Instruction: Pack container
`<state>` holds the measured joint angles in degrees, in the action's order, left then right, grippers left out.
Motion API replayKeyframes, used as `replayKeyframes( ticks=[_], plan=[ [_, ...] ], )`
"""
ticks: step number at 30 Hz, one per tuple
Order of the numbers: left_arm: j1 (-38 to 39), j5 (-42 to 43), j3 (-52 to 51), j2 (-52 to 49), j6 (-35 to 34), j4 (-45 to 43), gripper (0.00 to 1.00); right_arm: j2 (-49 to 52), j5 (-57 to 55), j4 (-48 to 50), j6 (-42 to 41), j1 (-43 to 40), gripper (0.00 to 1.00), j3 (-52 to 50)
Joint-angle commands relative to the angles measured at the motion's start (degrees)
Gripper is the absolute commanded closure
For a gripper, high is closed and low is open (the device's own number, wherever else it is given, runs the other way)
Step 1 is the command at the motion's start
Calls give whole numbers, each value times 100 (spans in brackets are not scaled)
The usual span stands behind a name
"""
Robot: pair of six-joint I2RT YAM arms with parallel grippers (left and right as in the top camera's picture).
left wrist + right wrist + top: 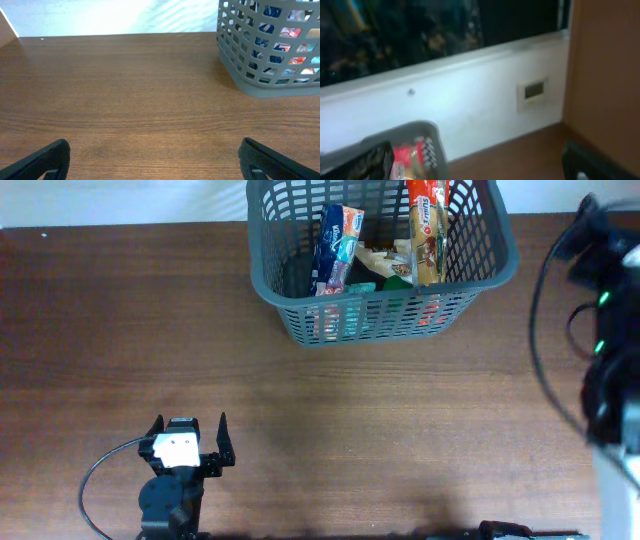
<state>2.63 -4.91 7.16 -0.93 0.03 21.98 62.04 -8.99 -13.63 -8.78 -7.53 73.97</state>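
The container, a dark grey lattice basket (300, 305), stands at the far middle of the wooden table. Inside it are a blue snack bag (337, 245), a tall orange packet (428, 225) and smaller groceries. My left gripper (190, 420) rests low near the front left, far from the basket, open with nothing between its fingers (45, 160); the left wrist view shows the basket (265, 85) ahead to the right. My right gripper (480, 167) is open and empty, raised beside the basket's right corner (420, 127), where a red packet (407, 152) shows. That view is blurred.
The right arm with its cables (610, 330) fills the right edge of the overhead view. A white wall (485, 95) rises behind the table. Bare wood (150, 90) lies between the left gripper and the basket.
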Motion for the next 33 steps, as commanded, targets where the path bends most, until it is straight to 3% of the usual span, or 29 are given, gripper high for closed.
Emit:
replayKeyframes(
  ticks=[1,9,15,33],
  plan=[
    [-35,15,-55,63,87,-11,1,-675,-50,407,35,262,1,-844],
    [-35,15,-55,63,90,-11,1,-2234,-48,667,-81,544,1,-2634],
    [-35,15,-55,63,90,-9,1,-3174,-46,750,-433,542,1,-3578],
    [-35,15,-55,63,87,-11,1,-5617,83,1414,-442,542,1,-6175]
  ],
)
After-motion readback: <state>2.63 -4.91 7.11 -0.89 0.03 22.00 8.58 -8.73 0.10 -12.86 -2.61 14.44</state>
